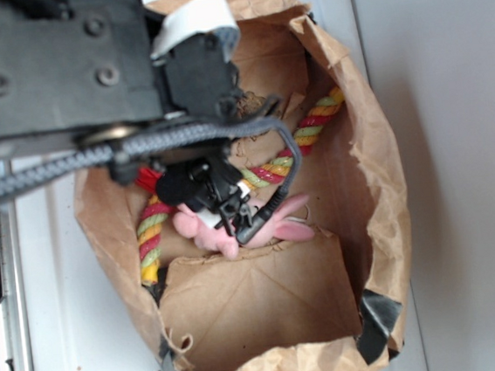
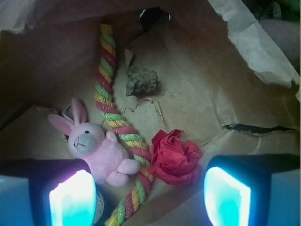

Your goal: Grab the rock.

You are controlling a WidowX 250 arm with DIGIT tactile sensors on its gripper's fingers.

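- Right up against the wrist lens, the gripper [image 2: 149, 195] fills the bottom corners: two glowing pads [image 2: 70, 200], one low left, one low right, jaws spread wide apart, nothing held between them and nothing touched.
- Biggest thing in play is the brown paper bag [image 1: 379, 182], lying open on the white surface [image 1: 61, 344], and the black arm [image 1: 51, 55] reaches over its mouth in the exterior view.
- Next, the rope toy [image 2: 117, 127], twisted in red, yellow and green, runs from the bag's far end down toward the lens, passing between the two pads' lines of sight.
- Pink plush bunny [image 2: 96, 150] lies on the left of that rope, touching it, just above the left pad.
- Red paper flower [image 2: 176, 157], crumpled, sits on the rope's right side, pressed up against it.
- And the rock [image 2: 141, 81], smallest of the lot: grey-brown, lumpy, resting on the bag's paper floor just right of the rope's upper stretch, farther in than bunny and flower, well apart from the jaws.
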